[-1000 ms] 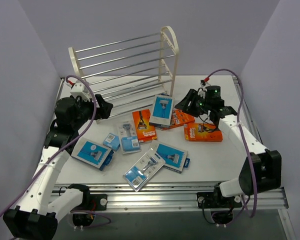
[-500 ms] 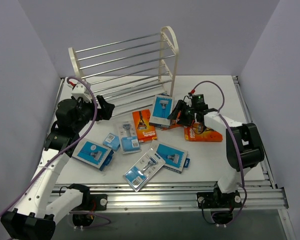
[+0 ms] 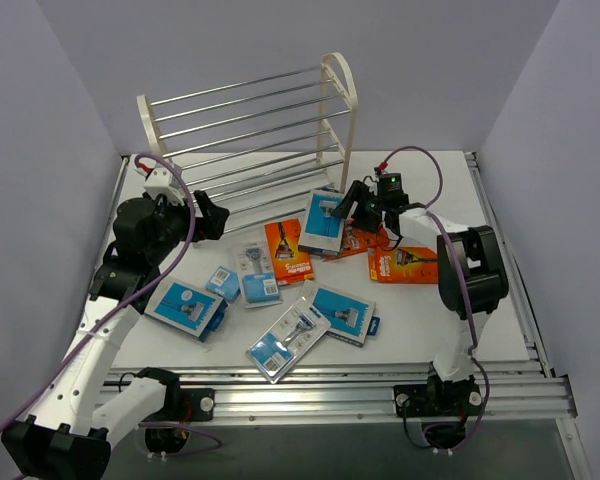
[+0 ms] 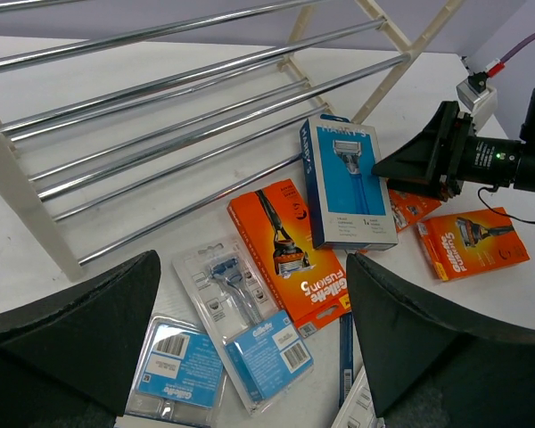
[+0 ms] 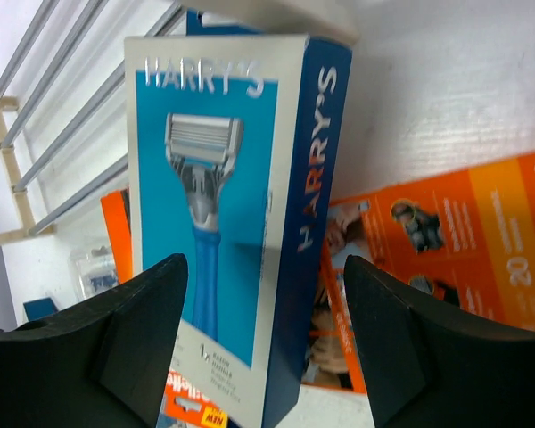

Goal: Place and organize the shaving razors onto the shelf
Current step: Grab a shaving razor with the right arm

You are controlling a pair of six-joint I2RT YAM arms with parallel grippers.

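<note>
Razor packs (image 3: 185,305) lie scattered on the bench (image 3: 420,310) before the shelf (image 3: 345,100), with none seen on its 4 tiers. At left, the left gripper (image 3: 210,215) hangs with its fingers released wide and empty. In the middle lie a clear blister pack (image 3: 258,272), likely slick and springy, and an orange pack (image 3: 288,250). Right of them a blue box (image 3: 325,222) stands tilted by the shelf's foot. It is probably light, stiff card, and its 2 narrow side edges look the best hold. The right gripper (image 3: 350,207) faces it, fingers spread, gripping nothing
</note>
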